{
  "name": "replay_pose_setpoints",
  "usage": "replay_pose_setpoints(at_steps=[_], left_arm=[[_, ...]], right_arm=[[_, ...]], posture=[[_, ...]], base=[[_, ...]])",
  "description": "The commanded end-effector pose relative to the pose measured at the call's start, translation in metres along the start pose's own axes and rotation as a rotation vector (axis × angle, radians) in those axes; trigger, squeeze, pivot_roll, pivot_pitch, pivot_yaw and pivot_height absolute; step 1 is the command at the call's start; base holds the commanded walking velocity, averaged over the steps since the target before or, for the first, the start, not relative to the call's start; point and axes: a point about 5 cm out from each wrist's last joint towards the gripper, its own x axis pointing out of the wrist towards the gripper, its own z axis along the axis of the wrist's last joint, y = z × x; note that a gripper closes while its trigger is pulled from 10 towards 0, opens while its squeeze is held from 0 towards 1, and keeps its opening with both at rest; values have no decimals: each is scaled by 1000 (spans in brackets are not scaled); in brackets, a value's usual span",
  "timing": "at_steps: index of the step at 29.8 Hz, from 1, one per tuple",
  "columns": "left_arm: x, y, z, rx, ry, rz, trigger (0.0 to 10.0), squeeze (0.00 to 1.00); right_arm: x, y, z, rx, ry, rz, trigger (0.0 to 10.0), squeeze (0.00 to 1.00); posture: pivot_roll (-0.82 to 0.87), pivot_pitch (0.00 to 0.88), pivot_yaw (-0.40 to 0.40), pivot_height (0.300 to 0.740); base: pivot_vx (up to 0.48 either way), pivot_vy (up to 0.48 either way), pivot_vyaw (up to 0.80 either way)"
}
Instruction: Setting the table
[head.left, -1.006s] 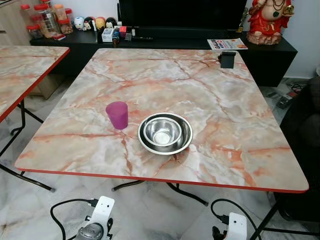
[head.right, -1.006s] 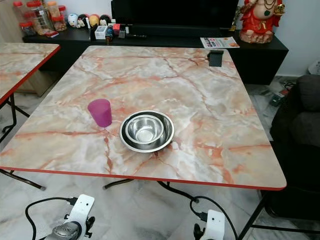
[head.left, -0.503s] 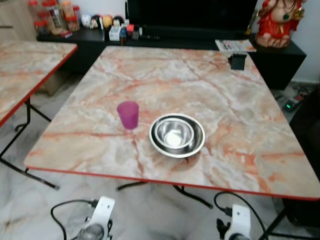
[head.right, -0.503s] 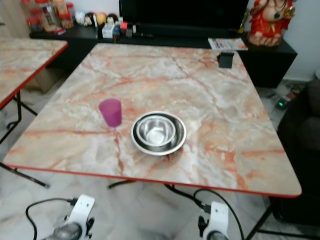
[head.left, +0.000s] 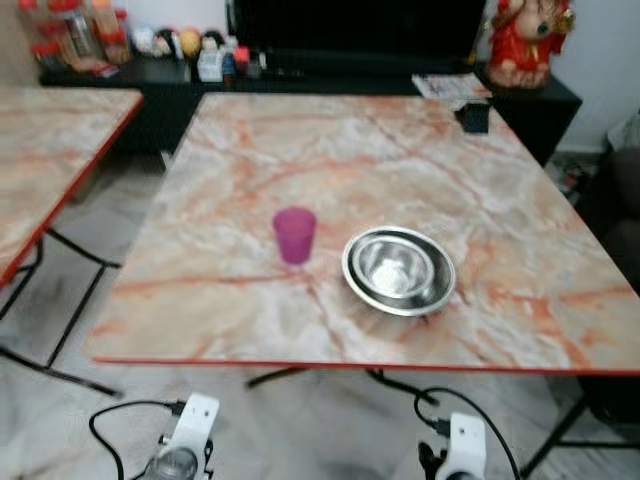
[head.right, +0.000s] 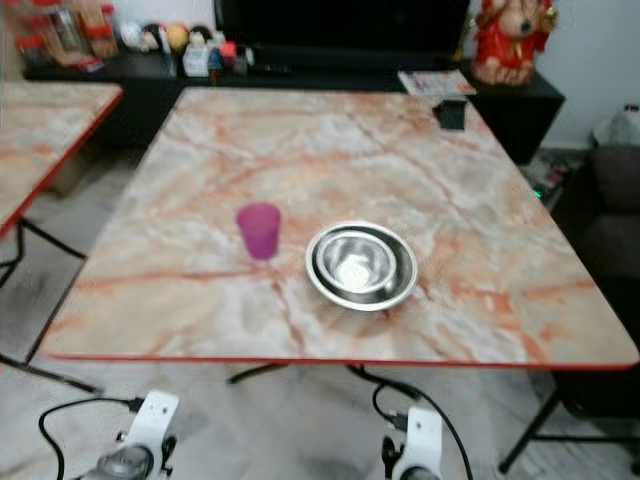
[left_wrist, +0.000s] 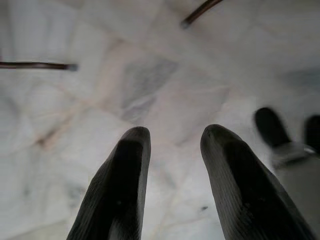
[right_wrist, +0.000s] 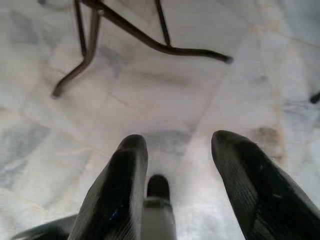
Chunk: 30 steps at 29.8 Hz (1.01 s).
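Observation:
A purple plastic cup (head.left: 295, 235) stands upright on the marble-patterned table (head.left: 400, 130). Just to its right sit stacked steel bowls (head.left: 399, 271), a smaller one nested in a wider one. Both arms hang low in front of the table's near edge, wrists at the bottom of the eye views. My left gripper (left_wrist: 172, 137) is open over the tiled floor, with nothing between its fingers. My right gripper (right_wrist: 177, 150) is open too, pointing down at the floor near the table's black legs (right_wrist: 125, 30).
A second marble table (head.left: 45, 170) stands at the left. Behind the table runs a black TV cabinet (head.left: 330, 80) with jars, small figures and a red statue (head.left: 520, 40). A small black box (head.left: 474, 116) sits at the table's far right. A dark sofa (head.right: 610, 220) is at right.
The camera has shifted left, so the table, cup and bowls now sit further right in the picture. The cup and bowls keep their places on the table. Both arms still hang low.

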Motion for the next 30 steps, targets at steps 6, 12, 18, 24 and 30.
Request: replay_pose_setpoints(at_steps=[6,12,18,24,30], left_arm=[[-1,3,-7,10,21,4,10000,0],[-1,5,-4,9,13,10,10000,0],[-1,6,-4,9,13,13,10000,0],[-1,8,-5,9,13,16,10000,0],[-1,8,-3,6,10,17,10000,0]], right_arm=[[-2,3,-9,2,30,3,10000,0],[-2,4,-10,18,30,0,10000,0],[-2,6,-14,26,35,6,10000,0],[-2,8,-13,31,32,9,10000,0],[-2,8,-12,31,29,13,10000,0]], posture=[[-55,15,30,740],[-50,33,39,740],[-41,41,41,740],[-36,55,43,740],[-26,61,40,740]], base=[[0,476,0],[0,476,0],[0,476,0],[0,476,0],[0,476,0]])
